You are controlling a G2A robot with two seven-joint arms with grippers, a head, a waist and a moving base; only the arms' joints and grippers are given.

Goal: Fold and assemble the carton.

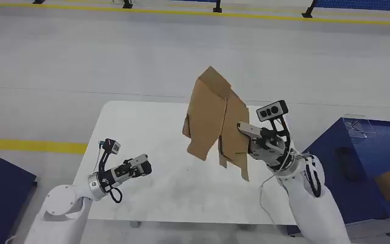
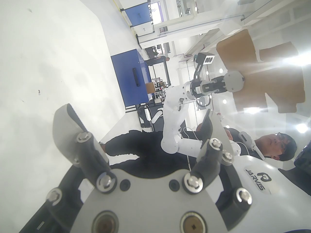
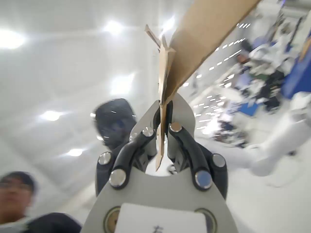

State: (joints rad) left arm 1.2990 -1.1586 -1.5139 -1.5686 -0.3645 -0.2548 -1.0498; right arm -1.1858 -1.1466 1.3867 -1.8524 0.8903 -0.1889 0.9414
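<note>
Likely factory hall: yellow floor lines (image 1: 36, 146)

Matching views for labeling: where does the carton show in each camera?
Top view: carton held up over the table, right of centre.
Left wrist view: carton far off, clamped in the right gripper.
Right wrist view: carton edge-on between that gripper's fingers, flaring away.
Shared landmark: the right gripper on the carton's edge.
</note>
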